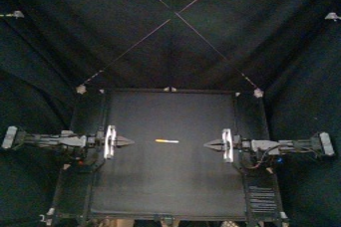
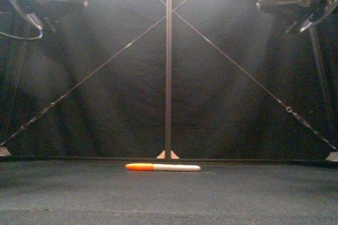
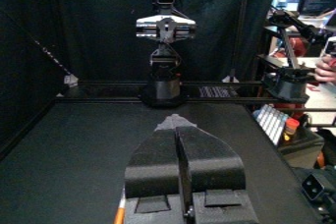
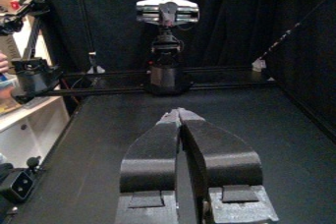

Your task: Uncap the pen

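Top view: how many pens are lying on the worktop (image 1: pixel 167 186)?
Just one pen (image 1: pixel 166 143), lying flat at the centre, its orange cap (image 2: pixel 140 167) pointing toward 9 o'clock.
And the hands?
Two. The left hand (image 1: pixel 127 144) is hanging at 9 o'clock and the right hand (image 1: pixel 209 144) at 3 o'clock. Both are apart from the pen, jaws pressed together, gripping nothing.

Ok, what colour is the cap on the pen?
Orange: the cap sits on a white pen body. It shows best in the front view.
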Controlling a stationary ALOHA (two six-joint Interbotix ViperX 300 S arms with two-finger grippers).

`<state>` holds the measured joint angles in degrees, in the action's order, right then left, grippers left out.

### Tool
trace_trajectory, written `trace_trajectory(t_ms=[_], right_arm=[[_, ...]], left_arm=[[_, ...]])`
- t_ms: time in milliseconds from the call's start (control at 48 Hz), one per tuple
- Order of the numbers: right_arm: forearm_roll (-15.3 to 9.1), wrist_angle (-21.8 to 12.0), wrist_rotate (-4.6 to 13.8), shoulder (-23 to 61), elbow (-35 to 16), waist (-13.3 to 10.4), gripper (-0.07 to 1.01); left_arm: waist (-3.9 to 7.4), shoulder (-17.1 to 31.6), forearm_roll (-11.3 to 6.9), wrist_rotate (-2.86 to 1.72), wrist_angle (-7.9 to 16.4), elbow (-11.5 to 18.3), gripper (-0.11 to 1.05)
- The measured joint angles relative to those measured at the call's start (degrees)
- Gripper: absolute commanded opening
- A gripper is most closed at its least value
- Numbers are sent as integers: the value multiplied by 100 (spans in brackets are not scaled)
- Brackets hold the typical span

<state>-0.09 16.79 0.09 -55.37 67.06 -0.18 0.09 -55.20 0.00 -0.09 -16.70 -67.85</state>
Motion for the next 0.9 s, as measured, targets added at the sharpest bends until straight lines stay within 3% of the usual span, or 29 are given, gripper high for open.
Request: trace_trajectory(t_ms=[21,83,167,271,333,396,479,604,646,688,750,812,896], right_arm=[[0,0,0,0,0,0,1],[-9,167,-26,536,0,-149,9],[-9,334,18,2136,-325,-624,25],[-18,352,-18,4025,-1107,-1011,66],[-18,325,-44,4746,-1450,-1151,82],[-53,114,-97,5432,-1793,-1213,82],[-404,-457,0,6205,-2312,-1222,82],[-466,-949,-9,6741,-2795,-1266,81],[-466,-1072,-9,6803,-2812,-1283,78],[-466,-1178,-9,6803,-2830,-1283,65],[-466,-1257,0,6803,-2856,-1283,50],[-466,-1283,-18,6688,-2874,-1283,49],[-483,-1292,-44,6240,-2997,-1116,49]], left_arm=[[0,0,0,0,-9,0,-4],[9,642,-9,35,-527,-53,3],[44,1547,35,44,-1107,-18,23],[343,2514,62,35,-1187,123,61],[439,2892,44,35,-1187,158,80],[545,3190,-18,35,-1187,193,91],[615,3472,-26,35,-1187,255,92],[668,3586,-26,35,-1187,264,92],[668,3586,-26,26,-1169,264,92],[668,3612,-26,26,-1090,290,92],[677,3718,-35,26,-642,448,92],[668,3876,-35,35,-97,694,92],[668,4148,-9,35,308,949,92]])
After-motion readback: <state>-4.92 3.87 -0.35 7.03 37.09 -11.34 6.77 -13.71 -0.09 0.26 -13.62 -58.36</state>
